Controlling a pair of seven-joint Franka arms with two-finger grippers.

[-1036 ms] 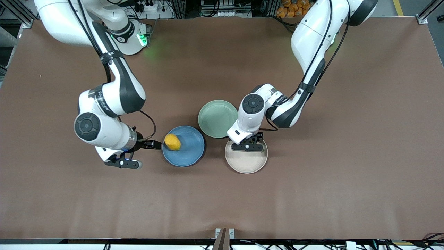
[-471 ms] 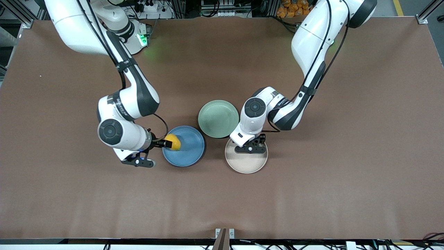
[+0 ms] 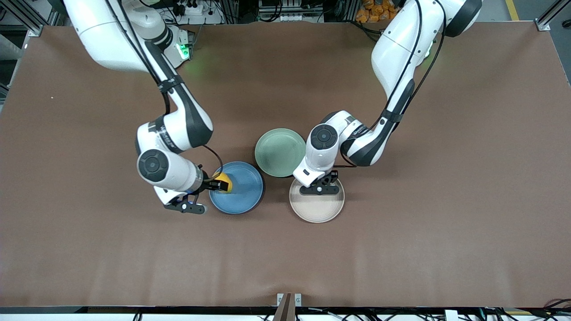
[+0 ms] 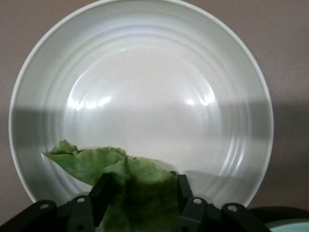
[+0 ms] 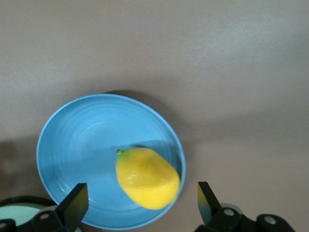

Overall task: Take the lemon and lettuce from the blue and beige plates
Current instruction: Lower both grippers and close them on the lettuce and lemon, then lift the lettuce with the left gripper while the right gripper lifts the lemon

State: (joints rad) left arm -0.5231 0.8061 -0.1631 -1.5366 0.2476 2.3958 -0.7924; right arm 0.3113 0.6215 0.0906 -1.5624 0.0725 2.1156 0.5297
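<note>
The lemon (image 3: 224,182) lies on the blue plate (image 3: 243,194) at the rim toward the right arm's end. My right gripper (image 3: 214,185) is open and above that rim. In the right wrist view its fingers (image 5: 77,200) stand wide to either side of the lemon (image 5: 147,178) on the blue plate (image 5: 82,145). My left gripper (image 3: 319,186) is down on the beige plate (image 3: 316,210). In the left wrist view it (image 4: 143,193) is closing on the green lettuce (image 4: 130,179), which rests on the beige plate (image 4: 145,87). The lettuce is hidden in the front view.
A pale green plate (image 3: 279,151) sits empty just farther from the front camera, between the blue and beige plates and touching close to both. The brown table (image 3: 401,245) stretches wide around the three plates.
My right arm has swung toward the blue plate, bringing its open gripper down toward the lemon. My left gripper has stayed over the beige plate with only a slight shift.
</note>
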